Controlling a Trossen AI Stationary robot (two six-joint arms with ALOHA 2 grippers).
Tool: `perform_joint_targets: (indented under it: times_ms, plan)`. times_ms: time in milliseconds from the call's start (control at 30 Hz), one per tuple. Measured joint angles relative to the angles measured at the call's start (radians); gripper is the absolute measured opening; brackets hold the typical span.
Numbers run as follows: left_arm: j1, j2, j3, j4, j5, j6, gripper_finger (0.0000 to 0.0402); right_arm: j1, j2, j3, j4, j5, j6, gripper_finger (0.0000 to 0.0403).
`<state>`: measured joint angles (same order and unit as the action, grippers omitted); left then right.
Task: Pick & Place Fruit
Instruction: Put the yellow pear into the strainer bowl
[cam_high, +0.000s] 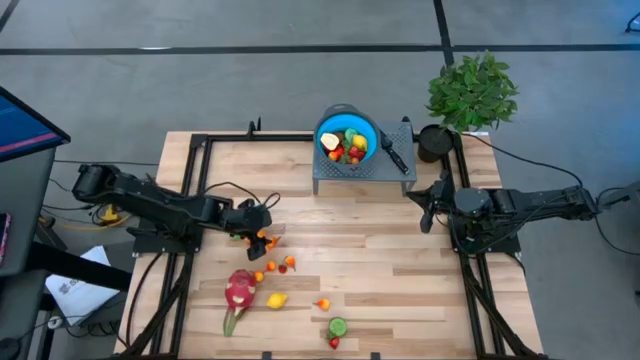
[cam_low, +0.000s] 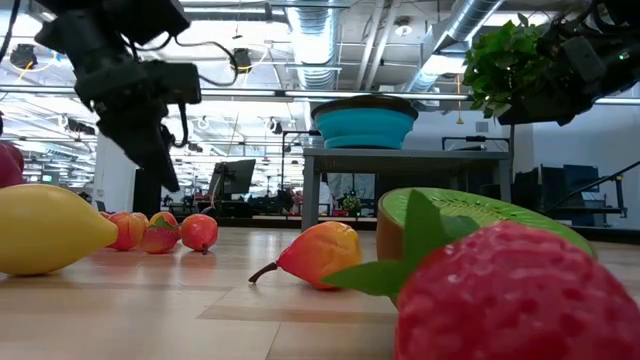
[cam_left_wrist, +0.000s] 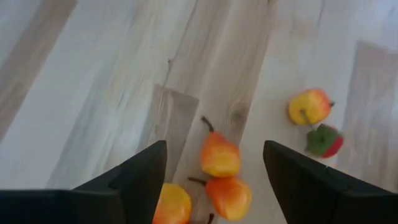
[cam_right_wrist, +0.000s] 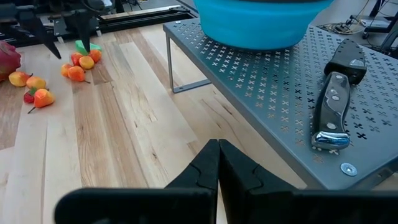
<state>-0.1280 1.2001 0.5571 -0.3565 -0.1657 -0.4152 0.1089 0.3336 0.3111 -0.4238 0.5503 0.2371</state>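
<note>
Small toy fruits lie on the wooden table. My left gripper (cam_high: 262, 232) stands open, pointing steeply down over a cluster of orange pears (cam_left_wrist: 219, 155); its fingers (cam_left_wrist: 140, 177) stand on either side of them, clear of the fruit. A little nearer the front lie a yellow-red apple (cam_left_wrist: 309, 106) and a strawberry (cam_left_wrist: 323, 140). Nearer the front edge lie the pink dragon fruit (cam_high: 240, 290), a lemon (cam_high: 276, 299), an orange pear (cam_high: 322, 303), a green kiwi half (cam_high: 338, 326) and a strawberry (cam_high: 333, 342). My right gripper (cam_high: 428, 215) waits shut at the right, beside the stand.
A blue bowl (cam_high: 347, 135) holding several fruits stands on a grey perforated stand (cam_high: 365, 172) at the table's far middle, a black-handled knife (cam_high: 393, 152) beside it. A potted plant (cam_high: 470, 90) sits at the far right corner. Bare wood lies between the stand and the fruits.
</note>
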Motion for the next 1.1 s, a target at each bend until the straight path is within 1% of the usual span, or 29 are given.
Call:
perform_joint_targets:
  times_ms: [167,467,633,1100]
  plan:
    - [0.0,0.069,0.0,-0.001,0.006,0.0,0.0254,0.0,0.0,0.0,-0.013,0.0,0.001,0.0]
    - [0.0,0.176,0.0,0.069,0.009,-0.008,0.0253,0.0,0.0,0.0,-0.014,0.0,0.0,0.0]
    - [0.0,0.232,0.0,0.085,0.036,-0.008,0.0253,0.0,0.0,0.0,-0.015,0.0,0.0,0.0]
    - [0.0,0.246,0.002,0.108,0.028,-0.009,0.0253,0.0,0.0,0.0,-0.017,0.0,0.0,0.0]
